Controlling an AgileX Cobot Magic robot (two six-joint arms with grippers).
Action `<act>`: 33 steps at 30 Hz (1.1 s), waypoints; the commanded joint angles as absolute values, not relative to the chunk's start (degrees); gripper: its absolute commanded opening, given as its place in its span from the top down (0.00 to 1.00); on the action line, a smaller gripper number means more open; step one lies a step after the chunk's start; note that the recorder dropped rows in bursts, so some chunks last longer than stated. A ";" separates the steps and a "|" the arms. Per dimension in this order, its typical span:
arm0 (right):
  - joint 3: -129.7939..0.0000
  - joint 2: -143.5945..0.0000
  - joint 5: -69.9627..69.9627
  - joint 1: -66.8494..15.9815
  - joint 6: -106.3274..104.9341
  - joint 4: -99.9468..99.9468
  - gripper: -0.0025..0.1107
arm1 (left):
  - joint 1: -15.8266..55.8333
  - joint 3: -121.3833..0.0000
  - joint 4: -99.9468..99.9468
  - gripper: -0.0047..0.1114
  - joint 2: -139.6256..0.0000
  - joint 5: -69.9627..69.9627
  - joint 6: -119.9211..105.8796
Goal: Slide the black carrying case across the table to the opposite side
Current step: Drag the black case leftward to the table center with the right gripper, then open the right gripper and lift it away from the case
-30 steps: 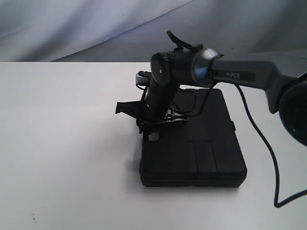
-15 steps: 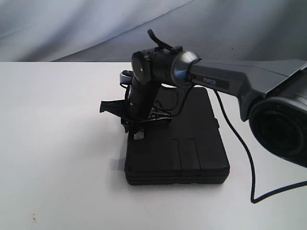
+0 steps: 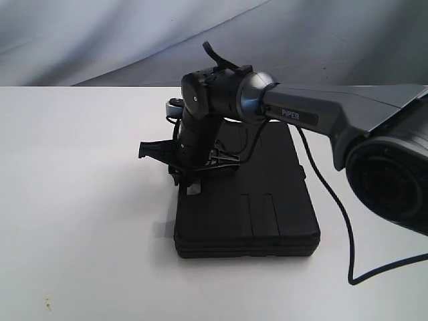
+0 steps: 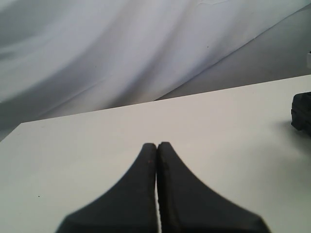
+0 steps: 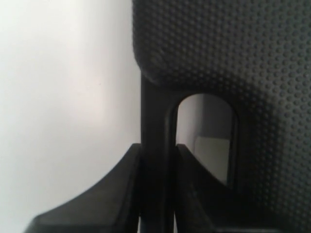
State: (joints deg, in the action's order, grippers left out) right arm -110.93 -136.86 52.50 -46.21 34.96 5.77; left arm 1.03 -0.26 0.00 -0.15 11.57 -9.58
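The black carrying case lies flat on the white table, a little right of the middle in the exterior view. My right gripper reaches in from the right to the case's left edge. In the right wrist view this gripper is shut on the case's handle bar, next to the dimpled case body. My left gripper is shut on nothing, hovering over bare table. A corner of the case shows at the edge of the left wrist view.
A black cable hangs from the right arm and trails over the table right of the case. A grey cloth backdrop rises behind the far table edge. White tabletop stretches to the left of the case.
The right gripper and the case it holds have shifted left across the table since a second ago. Over the last half second they have barely moved.
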 commanded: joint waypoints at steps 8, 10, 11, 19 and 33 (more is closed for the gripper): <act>-111.45 -136.12 51.73 -46.09 36.45 3.17 0.72 | 0.85 0.00 0.55 0.96 0.00 10.79 -8.98; -111.45 -135.81 51.86 -46.09 36.45 2.54 0.72 | 0.85 0.00 0.55 0.96 0.00 10.79 -8.98; -111.45 -135.37 52.02 -46.09 36.52 2.22 0.72 | 0.85 0.00 0.55 0.96 0.00 10.79 -8.98; -111.45 -129.97 52.92 -46.09 38.16 -6.33 0.72 | 0.85 0.00 0.55 0.96 0.00 10.79 -8.98; -109.91 -115.54 50.29 -48.60 21.99 -29.32 0.96 | 0.85 0.00 0.55 0.96 0.00 10.79 -8.98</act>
State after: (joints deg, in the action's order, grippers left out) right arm -111.00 -118.57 53.31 -48.35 26.74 -26.80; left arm 1.03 -0.26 0.00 -0.15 11.57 -9.58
